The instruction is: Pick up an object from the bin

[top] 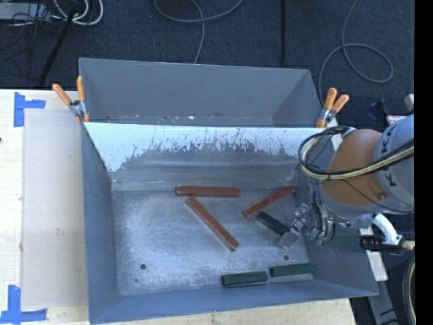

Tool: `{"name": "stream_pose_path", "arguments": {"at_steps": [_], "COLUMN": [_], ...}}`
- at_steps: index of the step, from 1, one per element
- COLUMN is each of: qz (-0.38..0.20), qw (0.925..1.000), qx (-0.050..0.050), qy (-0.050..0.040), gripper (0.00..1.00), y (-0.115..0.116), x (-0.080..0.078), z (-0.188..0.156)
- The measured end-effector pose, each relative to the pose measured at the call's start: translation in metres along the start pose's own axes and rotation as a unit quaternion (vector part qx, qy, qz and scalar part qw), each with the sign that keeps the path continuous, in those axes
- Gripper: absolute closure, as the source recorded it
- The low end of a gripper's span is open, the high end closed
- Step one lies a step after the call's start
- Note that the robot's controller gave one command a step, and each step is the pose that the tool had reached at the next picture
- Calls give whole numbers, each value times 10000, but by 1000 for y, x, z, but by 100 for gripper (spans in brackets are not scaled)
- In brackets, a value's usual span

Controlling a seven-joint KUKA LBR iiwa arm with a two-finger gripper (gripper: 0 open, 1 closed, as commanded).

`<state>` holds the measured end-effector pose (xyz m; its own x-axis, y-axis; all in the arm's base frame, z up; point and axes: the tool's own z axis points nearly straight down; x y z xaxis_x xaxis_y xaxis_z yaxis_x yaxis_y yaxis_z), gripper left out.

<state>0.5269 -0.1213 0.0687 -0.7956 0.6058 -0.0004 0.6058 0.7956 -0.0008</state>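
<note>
My gripper (295, 229) is low at the right side of the bin, just above the floor. A short dark green bar (270, 222) lies slanted there, and its right end runs up to the gripper. Whether it is gripped I cannot tell. A brown bar (268, 202) lies slanted just above and left of the gripper, close to the green one.
Two more brown bars lie mid-bin, one level (208, 191) and one diagonal (212, 223). Two dark green bars (245, 279) (292, 271) lie end to end by the front wall. The arm's orange cover and cables crowd the right rim.
</note>
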Motion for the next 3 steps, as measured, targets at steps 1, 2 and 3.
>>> {"name": "stream_pose_path", "arguments": {"at_steps": [1,2,3], "qz": [-23,-43,-69], "qw": [10000,10000,10000], "qx": [-5,-19,-10], "qy": [-3,-32,-7], "gripper": [100,100,100], "y": [0,1,1], "x": [0,-2,-2], "z": [-23,-101,-125]}}
